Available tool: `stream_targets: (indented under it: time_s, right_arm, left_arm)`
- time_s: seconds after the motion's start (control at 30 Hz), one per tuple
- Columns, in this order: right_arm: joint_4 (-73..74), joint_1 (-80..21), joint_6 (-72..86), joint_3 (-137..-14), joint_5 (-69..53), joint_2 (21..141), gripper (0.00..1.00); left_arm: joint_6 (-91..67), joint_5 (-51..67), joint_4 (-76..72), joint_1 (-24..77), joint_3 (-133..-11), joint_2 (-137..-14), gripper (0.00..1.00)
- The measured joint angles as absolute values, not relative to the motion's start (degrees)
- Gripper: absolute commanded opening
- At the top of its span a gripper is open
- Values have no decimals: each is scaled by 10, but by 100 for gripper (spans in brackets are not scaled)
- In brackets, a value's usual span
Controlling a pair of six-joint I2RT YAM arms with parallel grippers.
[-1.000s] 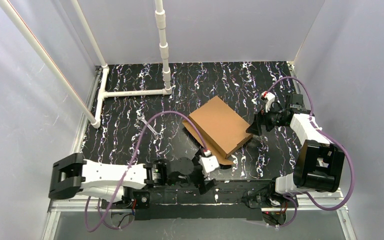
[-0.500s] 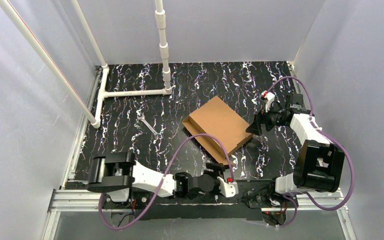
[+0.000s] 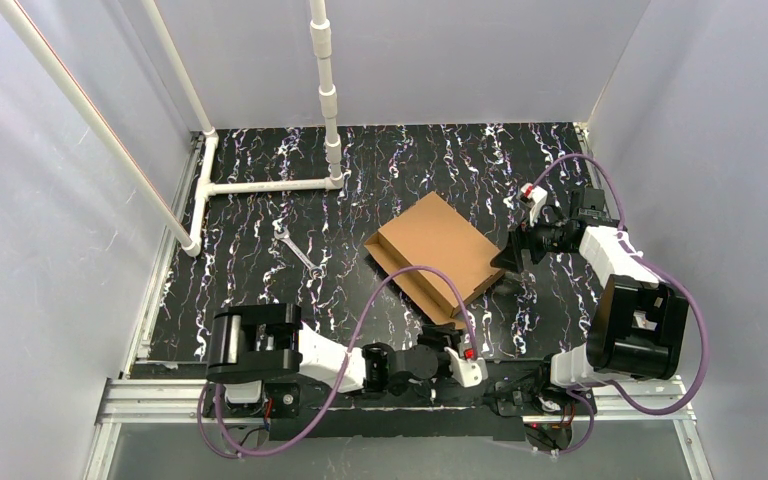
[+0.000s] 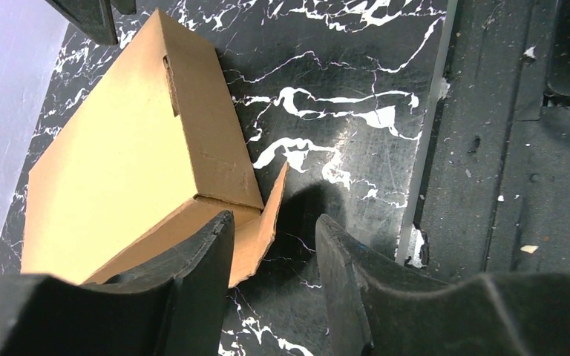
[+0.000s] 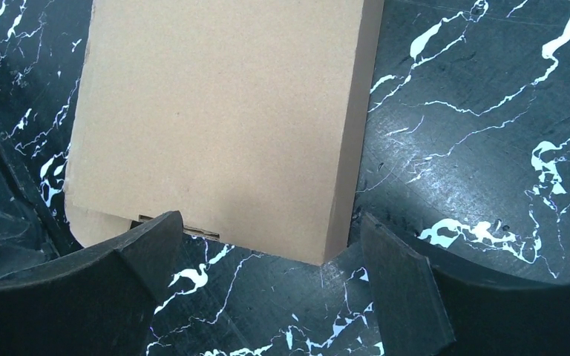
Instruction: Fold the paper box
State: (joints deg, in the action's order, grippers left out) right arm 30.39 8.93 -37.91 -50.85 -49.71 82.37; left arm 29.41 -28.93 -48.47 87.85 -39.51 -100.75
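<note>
The paper box (image 3: 438,245) lies partly folded at the table's middle, a flat brown cardboard mailer set at an angle. In the left wrist view the box (image 4: 119,148) shows a loose flap (image 4: 263,230) sticking out at its near corner. My left gripper (image 3: 457,345) hovers low just in front of that corner. Its jaws stand partly apart, with the box's loose flap between the fingers (image 4: 208,282). My right gripper (image 3: 510,265) is wide open at the box's right corner. In the right wrist view the box's corner reaches in between the fingertips (image 5: 386,252) and is not held.
A silver wrench (image 3: 295,248) lies left of the box. A white pipe frame (image 3: 270,185) stands at the back left. White walls close in the table on three sides. A metal rail (image 4: 423,170) runs along the near edge beside my left gripper.
My left arm has shifted slightly right and moved lower at the box's near corner, its jaws narrowing. The right gripper has stayed put and open.
</note>
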Motion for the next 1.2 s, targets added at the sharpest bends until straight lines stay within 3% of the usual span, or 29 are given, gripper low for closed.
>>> stream_targets:
  time_s: [0.27, 1.2]
  right_arm:
    - [319, 89, -393, -509, -506, 830, 98]
    - [340, 89, -407, -518, -512, 841, 98]
  left_arm:
    - [294, -274, -492, 856, -396, -1021, 41]
    - [278, -230, -470, 839, -430, -1047, 20]
